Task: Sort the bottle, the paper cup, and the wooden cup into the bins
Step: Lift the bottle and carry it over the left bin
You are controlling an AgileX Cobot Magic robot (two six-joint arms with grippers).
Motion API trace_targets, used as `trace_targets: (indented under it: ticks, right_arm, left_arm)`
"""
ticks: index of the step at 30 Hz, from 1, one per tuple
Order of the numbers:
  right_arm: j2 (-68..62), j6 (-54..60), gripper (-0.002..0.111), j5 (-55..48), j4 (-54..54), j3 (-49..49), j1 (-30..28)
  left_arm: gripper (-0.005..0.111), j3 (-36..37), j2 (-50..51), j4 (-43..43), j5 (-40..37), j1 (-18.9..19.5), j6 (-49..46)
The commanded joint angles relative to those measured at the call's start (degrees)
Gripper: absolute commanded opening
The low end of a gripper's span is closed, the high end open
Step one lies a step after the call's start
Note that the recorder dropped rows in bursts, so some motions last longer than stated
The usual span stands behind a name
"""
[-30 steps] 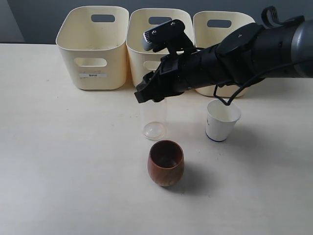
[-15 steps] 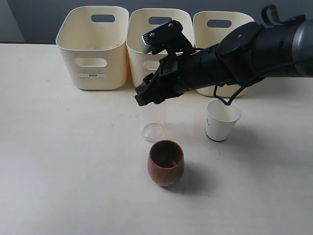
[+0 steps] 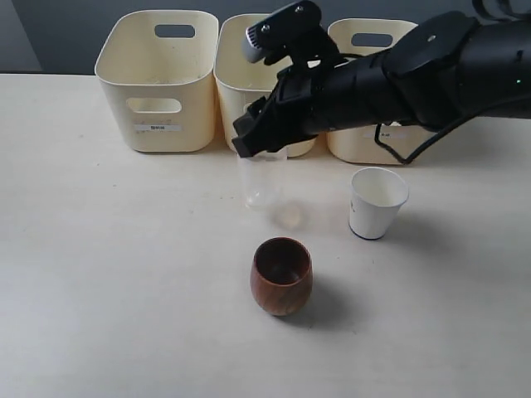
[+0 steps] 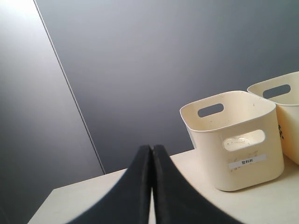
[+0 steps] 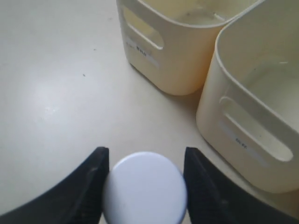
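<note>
The clear bottle (image 3: 261, 178) hangs just above the table in front of the middle bin (image 3: 235, 76). My right gripper (image 3: 253, 143) is shut on its top. In the right wrist view its white cap (image 5: 145, 186) fills the gap between the black fingers (image 5: 93, 186) of that gripper (image 5: 145, 189). The white paper cup (image 3: 377, 203) stands upright on the table to the right. Nearer the front stands the brown wooden cup (image 3: 282, 276). My left gripper (image 4: 152, 156) is shut and empty, far off to the left.
Three cream bins stand in a row at the back: the left bin (image 3: 158, 79), the middle one and the right bin (image 3: 365, 29), partly behind my right arm (image 3: 415, 75). Two bins (image 5: 173, 51) (image 5: 252, 107) lie ahead in the right wrist view.
My right gripper has risen with the bottle, which has left the table. It has not shifted toward the bins. The cups have not moved.
</note>
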State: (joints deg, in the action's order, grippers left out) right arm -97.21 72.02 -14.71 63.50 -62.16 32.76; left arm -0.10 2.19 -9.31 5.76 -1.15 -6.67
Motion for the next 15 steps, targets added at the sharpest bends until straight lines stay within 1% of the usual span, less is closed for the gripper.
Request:
trace_targets:
  ticks: [1,6,11,15]
  right_arm:
    - [4.22,0.62,0.0,1.98,-0.14,0.12,-0.01]
    - [6.95,1.46,0.0,1.15,0.01,-2.67,1.04]
    - [7.62,1.88,0.0,2.08,-0.11,-6.94,4.86]
    - [7.62,1.89,0.0,6.44,-1.13,-10.44,8.44]
  left_arm:
    - [0.0,0.1,-0.13,-0.02,0.35,-0.08,0.13]
    - [0.0,0.1,-0.13,-0.02,0.35,-0.08,0.13]
    - [0.0,0.1,-0.13,-0.02,0.35,-0.08,0.13]
    - [0.0,0.1,-0.13,-0.02,0.35,-0.08,0.13]
